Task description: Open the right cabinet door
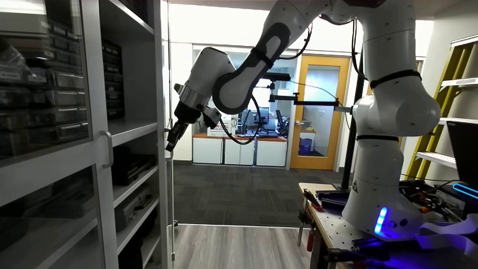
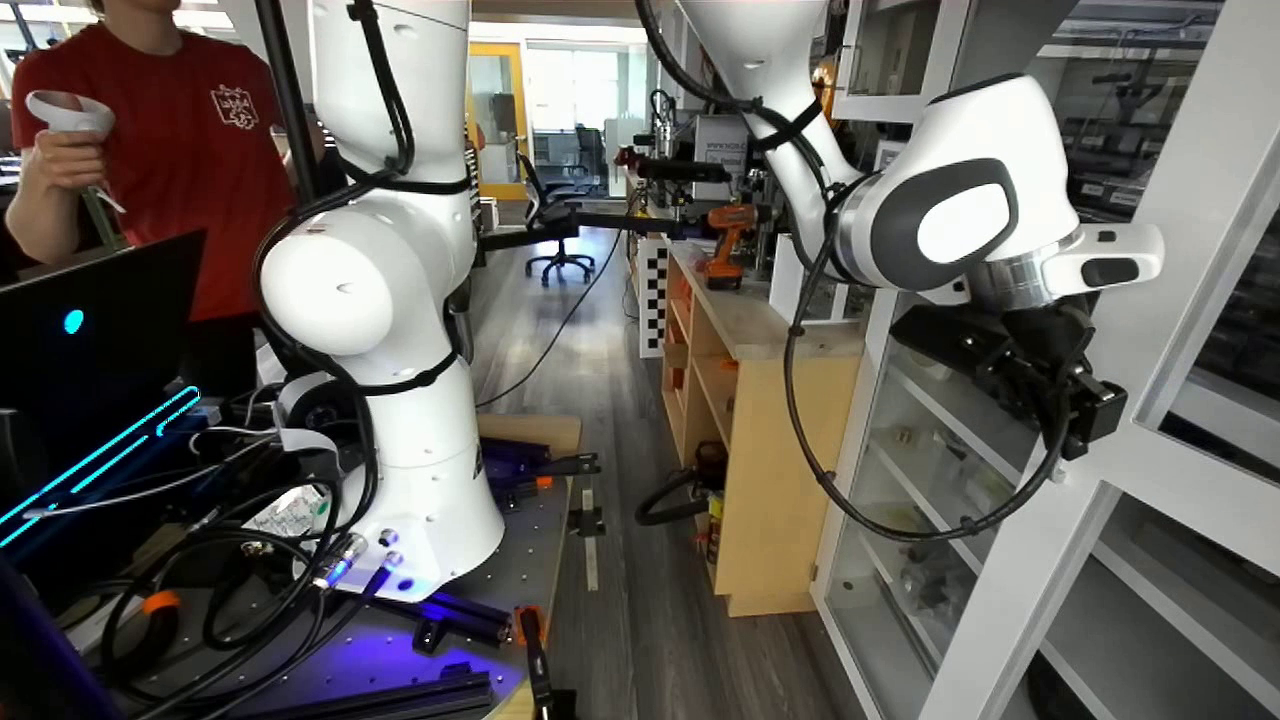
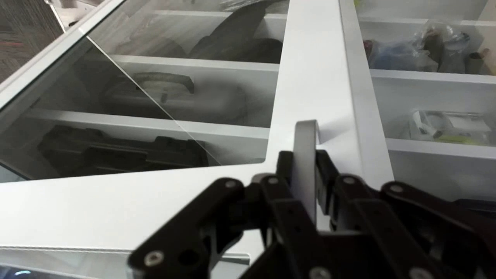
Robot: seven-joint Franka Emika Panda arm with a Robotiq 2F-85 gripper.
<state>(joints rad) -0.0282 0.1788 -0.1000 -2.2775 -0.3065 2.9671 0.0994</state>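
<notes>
Cabinet door [image 3: 155, 197]: the right one, partly open; in an exterior view it stands edge-on, with a gap beside it where I see straight onto shelves [image 1: 134, 133].
Handle [image 3: 306, 137]: an upright grey bar on the door's white frame, close to its edge.
My hand [image 3: 305, 164]: clamped on that handle, a finger [image 3: 285, 166] against each side of it, right at the door.
My arm [image 1: 257, 71]: reaches to the door from the desk [image 1: 332, 228], which stands well apart from it, across the floor [image 1: 239, 246].
Black case [image 3: 120, 151]: seen through the door's glass [image 3: 232, 149], on a shelf behind it; a grey case [image 3: 174, 99] sits on the next shelf.
Plastic bags [image 3: 403, 58]: on shelves past the handle side of the door, in the wrist view.
Neighbouring door [image 1: 52, 166]: just beside the door, across the gap, with a pull [image 1: 110, 149] of its own.
Wooden counter [image 2: 795, 480]: beyond the door in an exterior view, an orange drill [image 2: 728, 240] standing on its top.
Person [image 2: 150, 130]: well apart from the door, in a red shirt [image 2: 170, 250], holding a white controller [image 2: 72, 115]; my arm rises between the two in an exterior view.
</notes>
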